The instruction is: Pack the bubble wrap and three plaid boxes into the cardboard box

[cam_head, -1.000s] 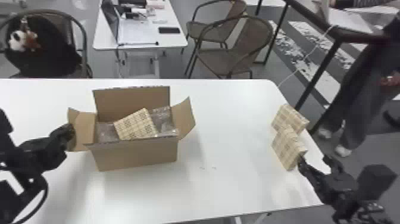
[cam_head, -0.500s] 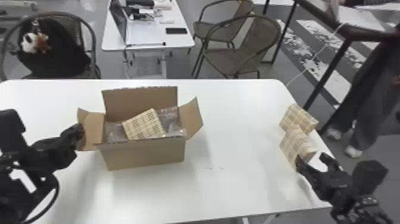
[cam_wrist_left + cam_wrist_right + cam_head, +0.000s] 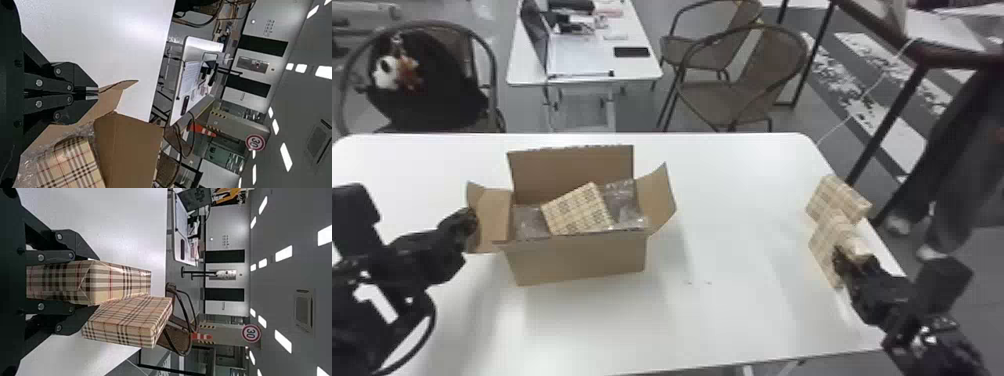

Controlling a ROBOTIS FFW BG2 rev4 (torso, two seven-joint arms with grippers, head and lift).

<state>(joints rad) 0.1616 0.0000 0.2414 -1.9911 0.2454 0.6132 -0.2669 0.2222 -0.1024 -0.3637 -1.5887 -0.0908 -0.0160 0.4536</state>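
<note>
Three plaid boxes (image 3: 577, 210), one cardboard box (image 3: 577, 260), two end effectors (image 3: 472, 220), three chairs (image 3: 727, 100), one round sign (image 3: 255, 142)

A: Furniture, quick?

B: White table (image 3: 742, 310) up front, smaller white desk (image 3: 642, 70) behind, brown woven chairs (image 3: 732, 97) near the desk. Another chair (image 3: 461, 50) on the head view's left, with a black bag-like bundle (image 3: 442, 95) and plush toy (image 3: 386, 70).

A: Floor?

B: Grey floor (image 3: 637, 107), pale stripes (image 3: 877, 50) at right, dark frame (image 3: 957, 60) there too.

A: Walls, light?

B: Wrist views: pale grey wall (image 3: 227, 223), dark panels (image 3: 225, 256), grey ceiling (image 3: 301, 102), bright white lights (image 3: 285, 156). Round red-rimmed sign (image 3: 255, 142), orange-and-white cone (image 3: 201, 130).
</note>
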